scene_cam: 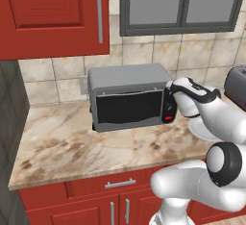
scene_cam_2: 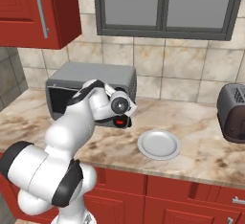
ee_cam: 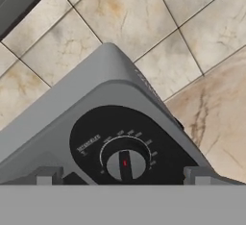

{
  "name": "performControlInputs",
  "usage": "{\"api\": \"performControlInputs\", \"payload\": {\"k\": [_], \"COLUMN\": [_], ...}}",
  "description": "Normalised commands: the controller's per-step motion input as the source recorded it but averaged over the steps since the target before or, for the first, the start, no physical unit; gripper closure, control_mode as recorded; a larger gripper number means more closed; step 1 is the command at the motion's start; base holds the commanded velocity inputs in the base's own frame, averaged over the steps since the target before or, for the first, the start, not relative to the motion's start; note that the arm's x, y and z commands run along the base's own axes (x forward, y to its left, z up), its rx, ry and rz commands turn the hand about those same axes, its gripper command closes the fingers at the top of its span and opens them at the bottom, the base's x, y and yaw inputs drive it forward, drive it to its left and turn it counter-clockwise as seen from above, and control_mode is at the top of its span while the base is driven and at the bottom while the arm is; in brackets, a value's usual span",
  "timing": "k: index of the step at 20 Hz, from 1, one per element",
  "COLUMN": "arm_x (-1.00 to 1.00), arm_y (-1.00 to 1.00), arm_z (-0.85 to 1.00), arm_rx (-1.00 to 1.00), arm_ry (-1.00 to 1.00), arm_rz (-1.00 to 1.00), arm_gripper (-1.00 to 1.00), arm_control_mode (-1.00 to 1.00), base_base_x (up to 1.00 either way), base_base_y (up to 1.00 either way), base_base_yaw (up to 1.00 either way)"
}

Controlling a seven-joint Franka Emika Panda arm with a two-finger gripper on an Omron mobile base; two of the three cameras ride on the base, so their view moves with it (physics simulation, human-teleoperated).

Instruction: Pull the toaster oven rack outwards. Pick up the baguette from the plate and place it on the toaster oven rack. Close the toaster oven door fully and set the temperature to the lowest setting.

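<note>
Just one toaster oven [scene_cam: 129,96], one plate [scene_cam_2: 159,144], one open tool [ee_cam: 122,175].

A home kitchen, rendered: a marbled beige worktop [scene_cam: 72,142] runs over red base cabinets [scene_cam: 96,200] with metal handles, backed by a tan tile wall [scene_cam_2: 182,70]. Red wall cupboards [scene_cam: 53,12] flank a grey-framed window [scene_cam_2: 162,5]. A grey toaster oven [scene_cam: 127,96], a dark toaster [scene_cam_2: 233,113] and a plate [scene_cam_2: 159,144] sit out.

Both base views look down from behind at the same oven [scene_cam: 129,96]; the hand view faces its dial [ee_cam: 126,164] closely.
</note>
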Motion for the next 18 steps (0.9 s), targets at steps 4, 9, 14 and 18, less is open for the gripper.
{"api": "performControlInputs", "payload": {"k": [4,9,14,18], "arm_x": [0.06,0.03,0.02,0.14], "arm_y": [0.00,0.00,0.11,0.10], "arm_z": [-0.08,0.00,-0.01,-0.07], "arm_rx": [-0.04,-0.01,0.00,-0.01], "arm_ry": [-0.03,0.00,-0.01,-0.04], "arm_rz": [0.00,0.00,0.00,0.00], "arm_gripper": [-1.00,-1.00,-1.00,-1.00], "arm_control_mode": [-1.00,-1.00,-1.00,-1.00], "base_base_x": [0.00,0.00,0.00,0.00], "base_base_y": [0.00,0.00,0.00,0.00], "base_base_yaw": [0.00,0.00,0.00,0.00]}}
